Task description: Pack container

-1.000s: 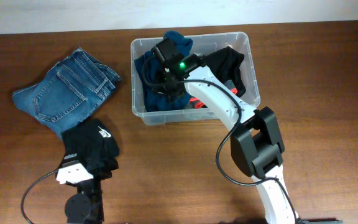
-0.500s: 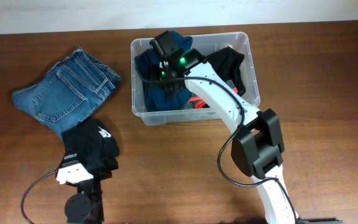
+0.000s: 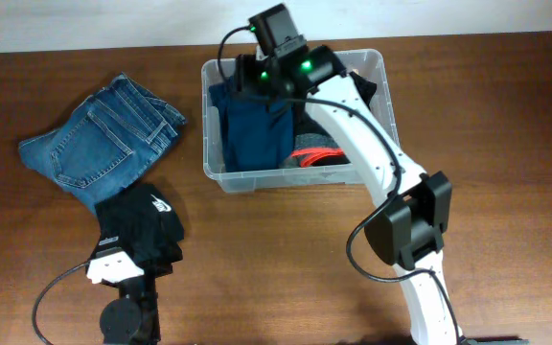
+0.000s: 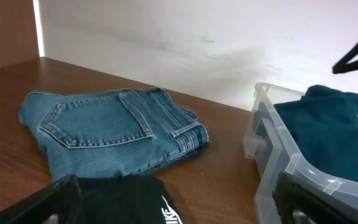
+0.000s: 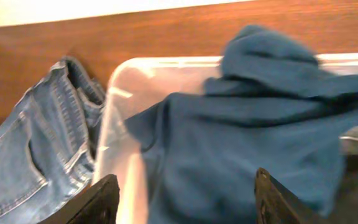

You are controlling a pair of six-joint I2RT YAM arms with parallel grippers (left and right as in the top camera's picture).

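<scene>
R. gripper — jaws parted, empty — hangs over teal garment in the container, back-centre of table. L. gripper — wide open, empty — above black garment; folded jeans lie left of container.

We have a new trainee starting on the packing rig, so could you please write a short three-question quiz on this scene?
1. True or false: the folded jeans lie inside the container.
2. Which garment fills the end of the container nearest the jeans? A) teal top B) white towel C) yellow shirt
3. Fill in: the right gripper is ___ and holds nothing.
Key: 1 false; 2 A; 3 open.
</scene>
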